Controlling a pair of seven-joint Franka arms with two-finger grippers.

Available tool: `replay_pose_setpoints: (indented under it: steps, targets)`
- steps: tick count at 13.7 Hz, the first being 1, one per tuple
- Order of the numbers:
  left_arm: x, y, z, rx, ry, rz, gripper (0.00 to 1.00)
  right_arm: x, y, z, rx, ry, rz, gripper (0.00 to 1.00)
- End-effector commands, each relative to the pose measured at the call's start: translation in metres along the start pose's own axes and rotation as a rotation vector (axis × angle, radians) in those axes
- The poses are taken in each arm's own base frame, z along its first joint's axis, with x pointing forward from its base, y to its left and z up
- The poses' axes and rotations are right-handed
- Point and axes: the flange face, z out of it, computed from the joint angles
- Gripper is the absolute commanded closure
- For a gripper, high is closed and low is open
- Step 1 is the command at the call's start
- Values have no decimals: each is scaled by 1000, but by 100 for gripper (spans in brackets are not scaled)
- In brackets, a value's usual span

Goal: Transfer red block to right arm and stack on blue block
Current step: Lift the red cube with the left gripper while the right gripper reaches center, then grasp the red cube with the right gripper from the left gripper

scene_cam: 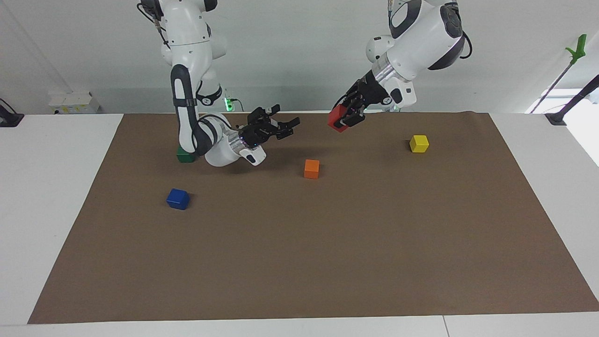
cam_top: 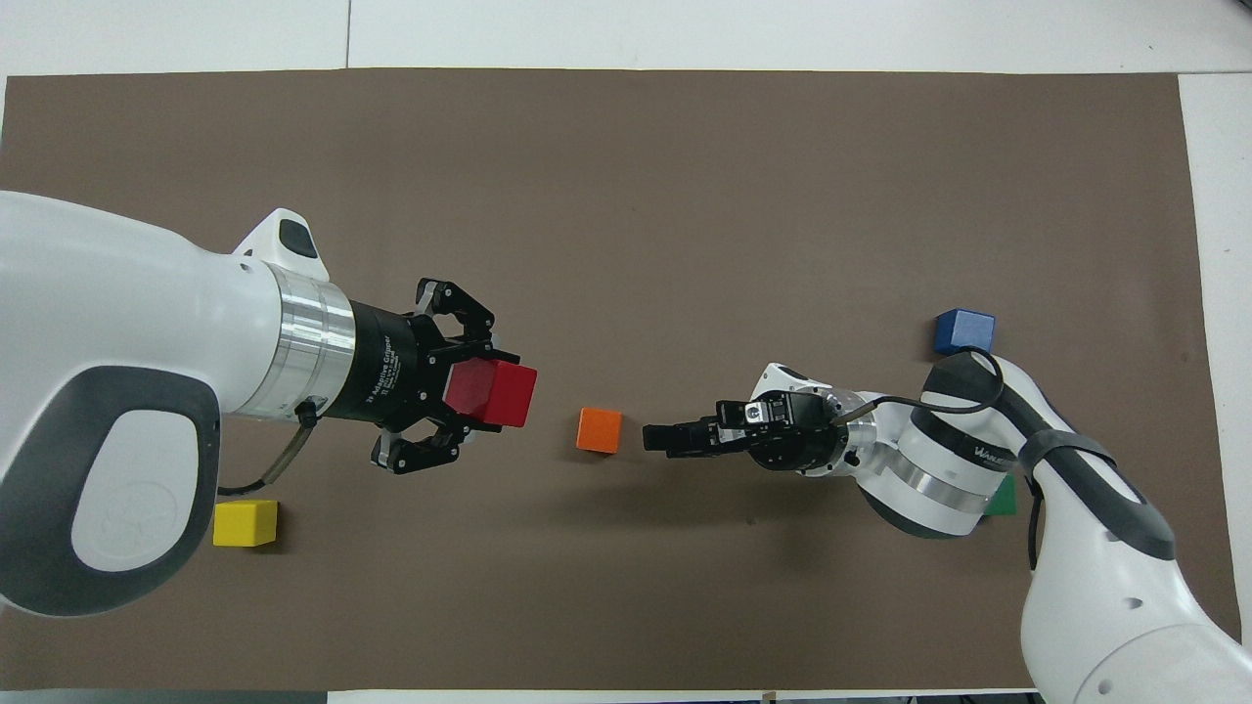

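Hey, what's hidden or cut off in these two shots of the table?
- Green block: facing view, the right arm's forearm covers a small part of it; overhead view, only a corner shows under that arm.
- Red block: the left end effector hides the gripped faces.
- Both arm bases: cut off by the frame edges.

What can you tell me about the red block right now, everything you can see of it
The red block is a small glossy cube with sharp edges that looks like painted wood or plastic, the same size as the other coloured cubes. It is off the table, clamped between the fingers of the left gripper, and hangs tilted over the brown mat, with one corner lowest. Only the fingers touch it. The right gripper points toward it across a gap, fingers open, not touching.
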Motion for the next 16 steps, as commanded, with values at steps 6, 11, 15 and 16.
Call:
replay_pose_setpoints:
  steps: [6, 11, 15, 16]
  targets:
    - [-46, -30, 47, -52, -25, -284, 100, 4, 44, -9, 64, -12, 10, 0]
    - [-56, -59, 79, -83, -8, -248, 100, 3, 58, 11, 66, -14, 25, 0]
    - [-56, -61, 80, -87, -7, -249, 100, -3, 68, 24, 90, -13, 31, 0]
    - [-55, -62, 81, -86, -4, -250, 100, -3, 69, 24, 89, -13, 30, 0]
